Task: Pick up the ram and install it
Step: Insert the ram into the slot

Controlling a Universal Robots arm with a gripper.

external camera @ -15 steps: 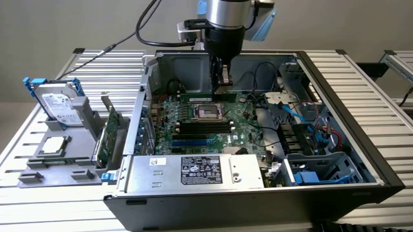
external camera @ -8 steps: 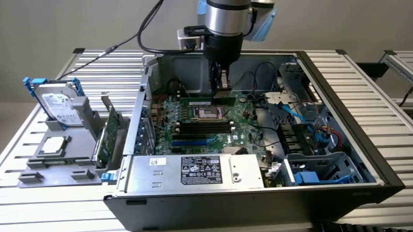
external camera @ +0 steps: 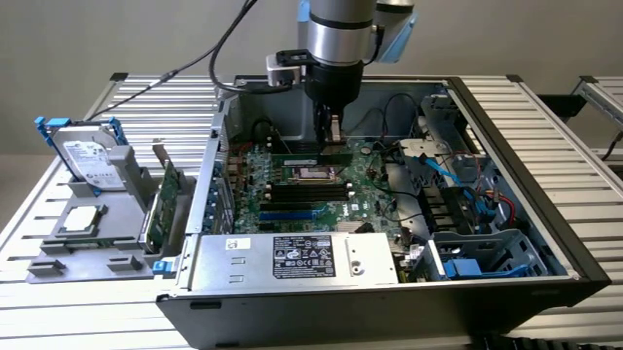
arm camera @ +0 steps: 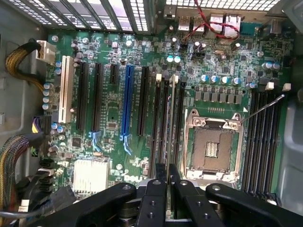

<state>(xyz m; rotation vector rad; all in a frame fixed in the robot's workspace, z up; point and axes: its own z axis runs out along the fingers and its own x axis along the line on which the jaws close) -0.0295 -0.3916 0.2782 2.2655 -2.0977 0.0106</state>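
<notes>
Ram [arm camera: 172,118] pinched edge-on in gripper [arm camera: 168,172], over memory slots [arm camera: 157,123], CPU socket [arm camera: 213,146] beside

A green motherboard [arm camera: 109,109] is lying beneath the jaws inside an open computer case [external camera: 389,313]. A CPU socket [arm camera: 213,146] is sitting just beside the jaws, with a blue slot [arm camera: 126,104] and a white slot [arm camera: 66,90] lying farther off. Well apart from the jaws, a hard drive [external camera: 87,157] and an expansion card [external camera: 168,197] are standing in a grey holder [external camera: 87,251].
</notes>
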